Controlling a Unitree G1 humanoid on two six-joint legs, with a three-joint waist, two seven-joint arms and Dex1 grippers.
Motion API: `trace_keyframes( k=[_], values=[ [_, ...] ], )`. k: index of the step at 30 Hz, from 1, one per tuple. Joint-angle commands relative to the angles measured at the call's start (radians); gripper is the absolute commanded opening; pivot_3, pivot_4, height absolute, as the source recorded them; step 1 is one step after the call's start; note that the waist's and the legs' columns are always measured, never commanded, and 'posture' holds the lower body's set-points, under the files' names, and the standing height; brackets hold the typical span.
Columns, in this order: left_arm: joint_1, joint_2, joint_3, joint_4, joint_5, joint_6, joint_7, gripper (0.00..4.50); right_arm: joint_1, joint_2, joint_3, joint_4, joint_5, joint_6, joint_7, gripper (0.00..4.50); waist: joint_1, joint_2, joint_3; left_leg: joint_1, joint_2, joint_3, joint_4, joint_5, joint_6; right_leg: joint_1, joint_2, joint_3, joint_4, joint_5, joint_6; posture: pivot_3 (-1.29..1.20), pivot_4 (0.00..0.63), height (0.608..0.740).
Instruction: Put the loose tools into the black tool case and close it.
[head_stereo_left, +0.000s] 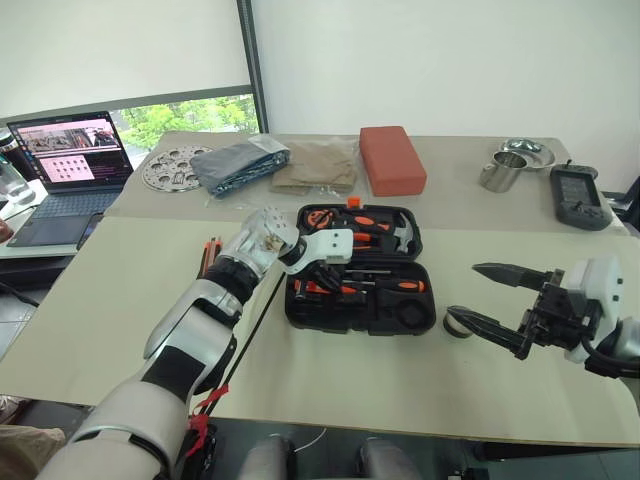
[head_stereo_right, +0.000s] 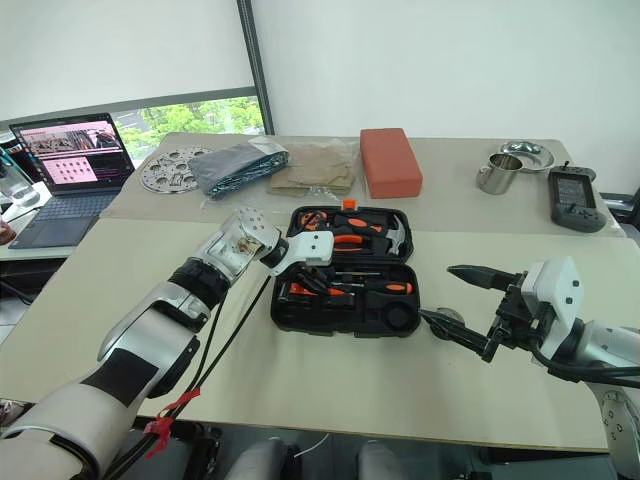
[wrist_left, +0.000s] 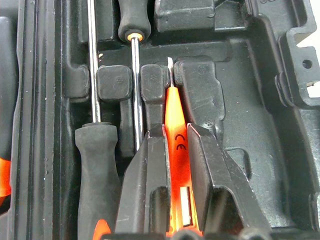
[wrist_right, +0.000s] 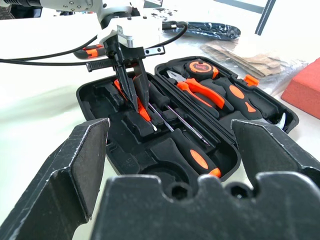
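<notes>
Clamping a small orange screwdriver (wrist_left: 176, 130) flat between both fingers, left jaws angled down into the near half of the black tool case (head_stereo_left: 350, 328), metal tip of that screwdriver pressed between two moulded blocks of the case's insert. Lying open on the pale surface (head_stereo_left: 100, 330), lid half away from the robot, tray half nearer. Already seated in the tray just beside the clamped tool: two black-and-orange-handled screwdrivers (wrist_right: 197, 157), shafts parallel in their slots, handles pointing opposite ways. Resting in the lid half: orange-handled pliers (wrist_right: 200, 90), a hammer (head_stereo_left: 400, 232) at the right end, a round tape measure (wrist_right: 200, 66). Spread wide apart and gripping nothing, right jaws held above the surface to the right of the case, pointing toward it. Sitting on the surface just under the lower right finger, near the case's right end: a small dark tape roll (head_stereo_right: 447, 318), partly hidden. Lying loose on the surface to the left of the case, partly behind the left arm: an orange-and-black tool (head_stereo_left: 210, 252), kind not clear. Farther back, well apart from the case: a red-orange block (head_stereo_left: 392, 160), folded cloth (head_stereo_left: 240, 163), a metal cup (head_stereo_left: 500, 172), and a laptop (head_stereo_left: 70, 160) at the far left.
</notes>
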Motion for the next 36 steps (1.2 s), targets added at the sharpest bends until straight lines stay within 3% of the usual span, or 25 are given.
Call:
trace_keyframes(
  k=[1, 3, 7, 11, 12, 14, 21, 26, 30, 36],
  values=[
    [0.036, -0.006, -0.018, 0.046, 0.044, 0.028, 0.036, 0.13, -0.011, 0.0, -0.017, -0.014, 0.011, -0.032, 0.004, 4.5, 0.0, 0.0, 0.0, 0.0, 0.0, 0.0, 0.0, 0.0, 0.001, 0.0, 0.0, 0.0, 0.0, 0.0, 0.0, 0.0, 0.15, 0.74],
    [0.038, -0.006, -0.011, 0.049, 0.042, 0.022, 0.045, 1.14, -0.014, 0.001, -0.015, -0.012, 0.011, -0.033, 0.005, 4.5, 0.0, 0.0, 0.0, 0.0, 0.0, 0.0, 0.001, 0.001, 0.001, 0.0, 0.0, 0.0, 0.001, 0.0, 0.0, 0.0, 0.15, 0.74],
    [0.039, -0.003, 0.01, 0.032, 0.035, 0.01, 0.07, 2.54, -0.018, 0.001, -0.009, -0.007, 0.009, -0.036, 0.008, 4.5, -0.002, 0.0, 0.0, 0.0, 0.0, -0.001, 0.001, 0.001, 0.002, -0.001, 0.0, 0.0, 0.001, 0.0, 0.0, 0.0, 0.15, 0.74],
    [0.046, 0.01, 0.033, -0.029, 0.025, 0.007, 0.072, 3.61, -0.022, 0.001, -0.006, -0.002, 0.008, -0.039, 0.008, 4.5, 0.002, 0.0, 0.0, 0.001, -0.001, -0.002, 0.001, 0.003, 0.004, -0.001, 0.0, 0.0, 0.001, 0.0, 0.0, 0.0, 0.15, 0.74],
    [0.048, 0.017, 0.036, -0.049, 0.025, 0.006, 0.069, 4.06, -0.022, 0.001, -0.005, -0.002, 0.008, -0.04, 0.008, 4.5, 0.002, 0.0, 0.0, 0.0, -0.001, -0.002, 0.001, 0.003, 0.005, -0.001, -0.001, 0.0, 0.001, 0.0, 0.0, 0.0, 0.15, 0.74],
    [0.059, 0.037, 0.065, -0.145, -0.005, 0.035, 0.047, 4.45, -0.02, 0.002, -0.005, -0.002, 0.008, -0.041, 0.007, 4.5, 0.0, 0.0, 0.0, 0.0, -0.002, -0.002, 0.001, 0.004, 0.006, -0.002, -0.001, 0.0, 0.002, 0.0, 0.001, 0.0, 0.15, 0.74],
    [0.105, 0.101, 0.14, -0.411, -0.106, 0.172, 0.007, 4.45, -0.02, 0.006, 0.005, -0.001, 0.005, -0.047, 0.004, 4.5, -0.006, 0.0, 0.0, -0.003, -0.001, -0.003, -0.002, 0.005, 0.007, -0.005, -0.001, 0.0, 0.001, 0.001, -0.001, 0.0, 0.15, 0.74],
    [0.119, 0.122, 0.233, -0.501, -0.185, 0.201, 0.065, 4.45, -0.026, 0.004, 0.008, 0.005, 0.004, -0.051, 0.006, 4.5, -0.003, 0.0, 0.0, -0.004, -0.001, -0.004, -0.003, 0.005, 0.007, -0.005, -0.001, 0.0, 0.001, 0.002, -0.004, 0.0, 0.15, 0.74],
    [0.14, 0.093, 0.324, -0.46, -0.251, 0.132, 0.152, 3.37, -0.028, 0.007, 0.014, 0.009, 0.002, -0.055, 0.006, 4.5, -0.002, 0.0, 0.0, -0.004, -0.001, -0.005, -0.003, 0.005, 0.007, -0.005, -0.002, 0.0, 0.0, 0.002, -0.004, 0.0, 0.15, 0.74],
    [0.251, 0.071, 0.344, -0.412, -0.313, 0.005, 0.122, 0.94, -0.034, 0.009, 0.02, 0.015, -0.001, -0.061, 0.008, 4.5, -0.004, 0.0, 0.0, -0.003, -0.001, -0.005, -0.003, 0.005, 0.007, -0.004, -0.002, 0.0, 0.001, 0.002, -0.004, 0.0, 0.15, 0.74]
  ],
)
